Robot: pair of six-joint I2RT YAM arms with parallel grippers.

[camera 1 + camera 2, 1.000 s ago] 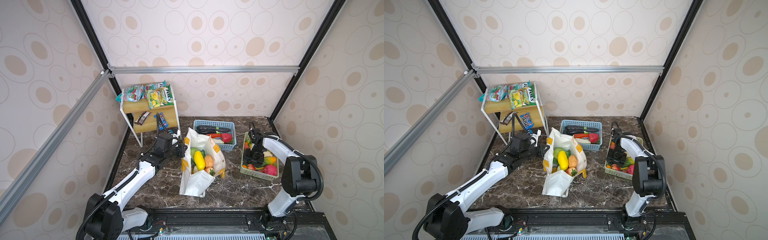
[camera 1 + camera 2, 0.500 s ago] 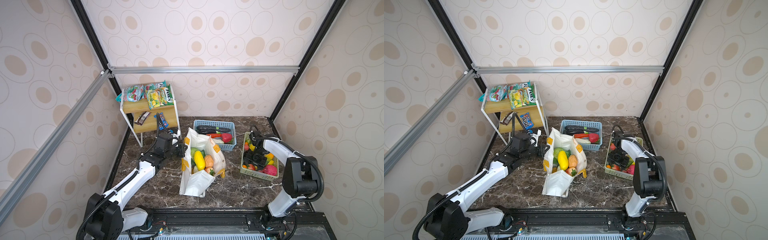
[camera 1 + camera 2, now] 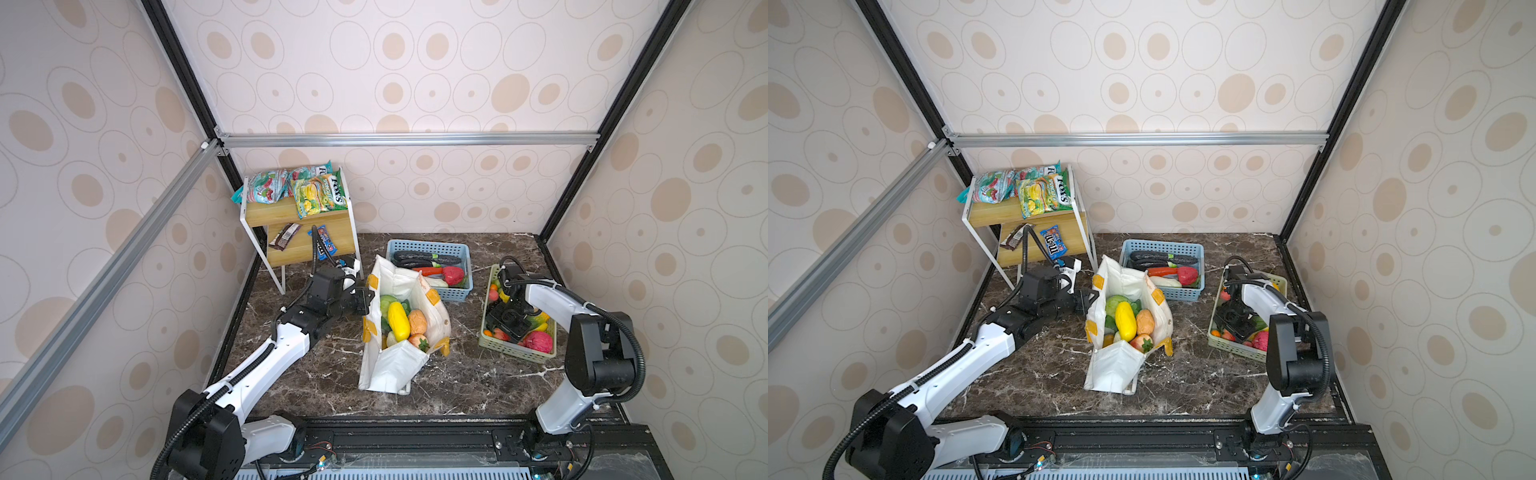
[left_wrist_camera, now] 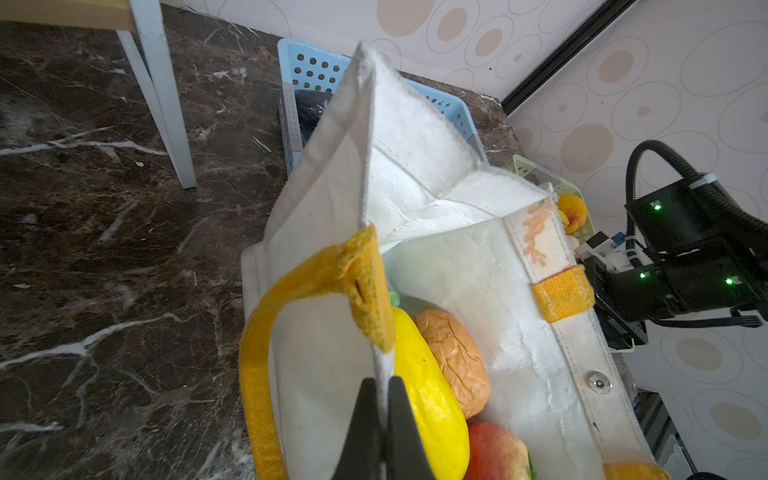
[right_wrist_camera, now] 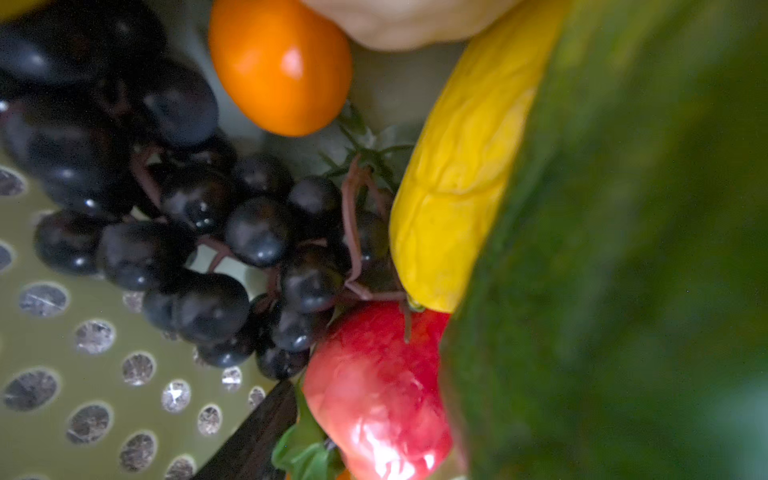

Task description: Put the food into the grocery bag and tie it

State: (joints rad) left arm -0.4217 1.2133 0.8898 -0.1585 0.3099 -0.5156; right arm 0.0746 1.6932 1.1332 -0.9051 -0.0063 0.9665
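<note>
The white grocery bag (image 3: pixel 399 365) (image 3: pixel 1113 365) stands mid-table with its mouth open. It holds food: a yellow squash (image 3: pixel 398 321), a brown-orange round one (image 3: pixel 417 322) and a green cabbage (image 3: pixel 388 302). My left gripper (image 3: pixel 365 301) (image 4: pixel 384 399) is shut on the bag's left rim, just below a yellow tab (image 4: pixel 365 299). My right gripper (image 3: pixel 509 322) (image 3: pixel 1235 322) is down inside the green basket (image 3: pixel 515 353). There, in the right wrist view, one dark finger (image 5: pixel 253 432) stands beside a red fruit (image 5: pixel 374 386), near dark grapes (image 5: pixel 199 232) and a yellow fruit (image 5: pixel 457 199); the other finger is hidden.
A blue basket (image 3: pixel 453 249) with vegetables sits behind the bag. A white-framed wooden shelf (image 3: pixel 299 249) at the back left carries snack packets and the blue M&M's packet (image 3: pixel 1053 242). A pink-red fruit (image 3: pixel 539 341) lies at the green basket's near end.
My right gripper has slid from the far end of the green basket toward its middle and dropped lower among the fruit. The left arm and the bag have not moved.
</note>
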